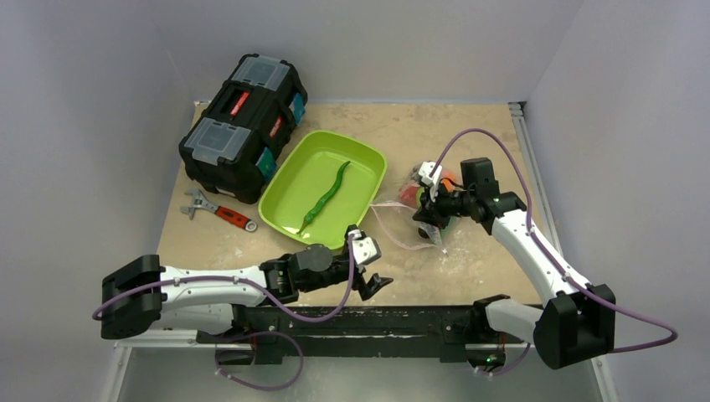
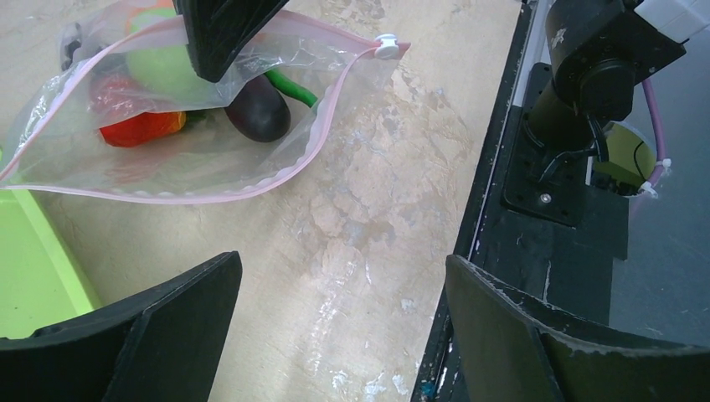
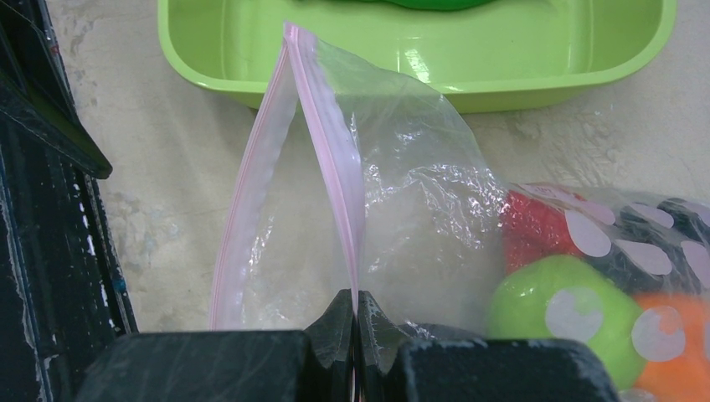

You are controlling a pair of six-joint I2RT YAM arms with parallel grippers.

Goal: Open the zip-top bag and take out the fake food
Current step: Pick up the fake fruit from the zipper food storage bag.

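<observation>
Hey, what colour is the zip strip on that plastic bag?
Pale pink. The zip strip of the zip-top bag shows best in the right wrist view.

White arm links (image 1: 205, 293), black joints (image 1: 314, 261), looping purple cables (image 1: 481, 131), white wrist cameras (image 1: 364, 247), black left hand (image 2: 342, 268)

No legible txt/nos. anywhere; red label (image 1: 239, 103) on black toolbox (image 1: 243, 126) too blurry.

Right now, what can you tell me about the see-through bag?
The zip-top bag is clear, crinkly soft plastic with a pale pink zip strip and a white slider at one corner. Its mouth gapes open. It lies on the table beside the green tray, and the shut right gripper pinches one pink edge. A purple eggplant, lime-green ball and red pepper sit inside.
</observation>
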